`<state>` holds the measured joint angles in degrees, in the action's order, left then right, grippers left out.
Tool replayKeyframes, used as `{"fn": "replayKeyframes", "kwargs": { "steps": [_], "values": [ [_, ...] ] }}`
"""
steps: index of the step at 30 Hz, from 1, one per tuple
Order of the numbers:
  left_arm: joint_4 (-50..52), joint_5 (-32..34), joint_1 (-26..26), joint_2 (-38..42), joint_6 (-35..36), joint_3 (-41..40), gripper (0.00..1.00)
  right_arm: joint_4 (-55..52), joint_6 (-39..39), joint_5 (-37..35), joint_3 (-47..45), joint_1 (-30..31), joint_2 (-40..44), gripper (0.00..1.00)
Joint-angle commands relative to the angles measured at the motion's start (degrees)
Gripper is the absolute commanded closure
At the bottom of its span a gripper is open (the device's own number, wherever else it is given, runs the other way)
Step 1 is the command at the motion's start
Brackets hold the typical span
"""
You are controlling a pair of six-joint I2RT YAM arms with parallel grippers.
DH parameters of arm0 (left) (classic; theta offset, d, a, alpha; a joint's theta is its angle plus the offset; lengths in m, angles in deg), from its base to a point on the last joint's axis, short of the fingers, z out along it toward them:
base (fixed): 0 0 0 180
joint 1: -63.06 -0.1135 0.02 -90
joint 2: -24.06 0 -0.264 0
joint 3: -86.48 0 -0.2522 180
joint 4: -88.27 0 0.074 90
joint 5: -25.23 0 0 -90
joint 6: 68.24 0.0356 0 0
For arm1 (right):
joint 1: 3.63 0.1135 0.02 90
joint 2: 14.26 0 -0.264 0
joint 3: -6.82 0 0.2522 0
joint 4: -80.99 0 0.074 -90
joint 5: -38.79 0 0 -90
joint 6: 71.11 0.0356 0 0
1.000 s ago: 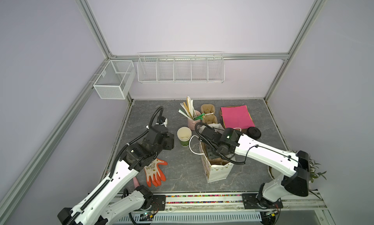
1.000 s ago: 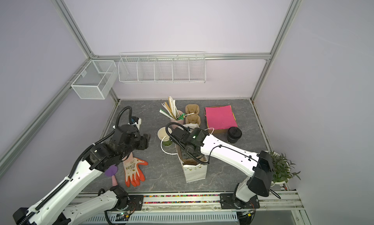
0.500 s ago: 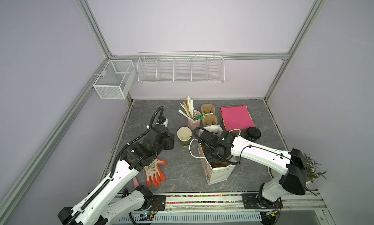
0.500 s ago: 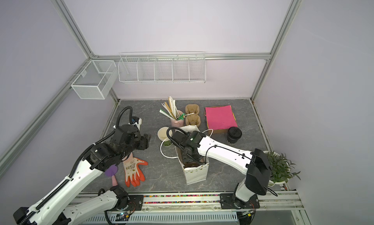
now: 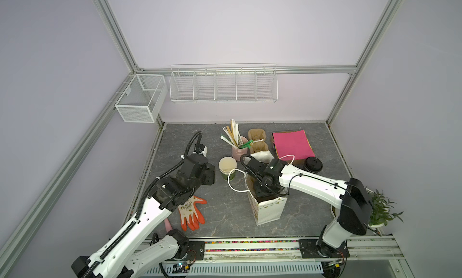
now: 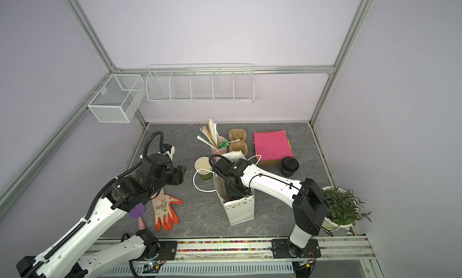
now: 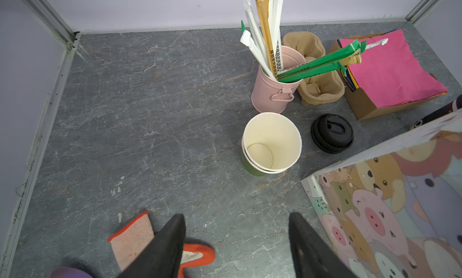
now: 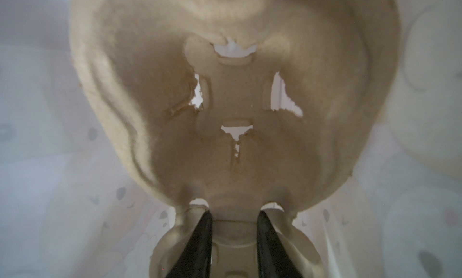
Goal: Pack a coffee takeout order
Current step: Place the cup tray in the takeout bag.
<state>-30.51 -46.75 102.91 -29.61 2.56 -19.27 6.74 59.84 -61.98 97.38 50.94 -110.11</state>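
The cup carrier (image 8: 232, 101) is down inside the bag (image 5: 268, 211), and my right gripper (image 8: 233, 214) is in there with it. In the right wrist view my two dark fingers (image 8: 205, 239) are closed on the carrier's middle rib, one on each side, with the bag's pale printed walls close around. In both top views my right arm reaches into the bag's mouth and hides the carrier.

The bag stands upright near the front edge of the surface (image 5: 225, 214), about midway along it. One white cord handle (image 5: 232, 181) loops out toward the stacked paper cups (image 5: 227, 168) just beside it.

My left gripper (image 7: 236, 215) hangs over the surface on the left side, jaws wide apart and holding nothing. The orange-and-white glove (image 5: 191, 213) lies below it, near the front-left corner.

Behind the cups stands the pink bucket (image 5: 238, 150) of wrapped sticks, touching the spare carriers (image 5: 257, 141). Toward the back-right corner the pink paper sheets (image 5: 292, 144) lie in a cardboard tray, with a black lid (image 5: 313, 164) in front of it. A potted plant (image 5: 380, 209) sits at the right edge.

The surface is grey marbled. The walls are pale lilac, with a wire rack (image 5: 222, 84) on the back wall and a mesh basket (image 5: 141, 101) on the left one.
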Motion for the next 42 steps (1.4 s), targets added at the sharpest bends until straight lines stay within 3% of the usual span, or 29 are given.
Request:
{"fn": "replayKeyframes", "kwargs": {
  "steps": [1,20,42],
  "values": [
    [1.0,-0.2,-0.3,0.0,0.8,-0.4,0.34,0.3,-1.5,-1.2,-1.0,-1.2,-1.1,0.70],
    [0.9,-0.8,-1.0,-0.3,1.0,-0.3,0.34,1.5,-4.4,-1.9,2.3,-7.0,-4.5,0.69],
    [0.8,-2.0,-1.9,-0.3,0.9,-0.3,0.34,4.5,-6.2,-3.4,3.2,-9.6,-5.6,0.68]
  ]
}}
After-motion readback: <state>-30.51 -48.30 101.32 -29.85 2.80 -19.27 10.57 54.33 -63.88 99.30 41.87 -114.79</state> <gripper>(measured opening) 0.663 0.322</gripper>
